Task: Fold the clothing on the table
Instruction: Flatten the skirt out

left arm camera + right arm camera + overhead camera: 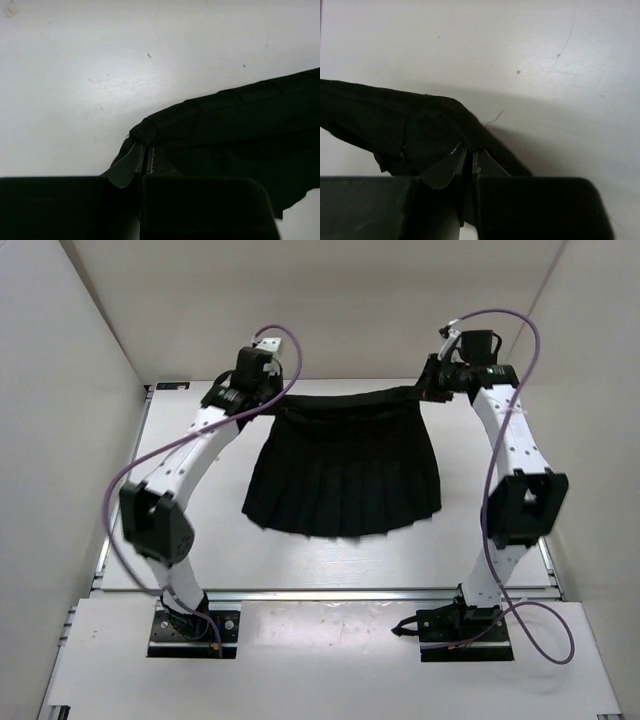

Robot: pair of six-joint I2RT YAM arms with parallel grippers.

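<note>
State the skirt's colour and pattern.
The skirt is plain black with vertical pleats; the top view shows it best.

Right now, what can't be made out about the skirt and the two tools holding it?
- Left wrist view: most of the skirt, cut off by the right edge and the body of the left tool.
- Right wrist view: most of the skirt, past the left edge or behind the right tool.
- Top view: the skirt's waistband corners and both tools' tips, hidden under the arms.
</note>
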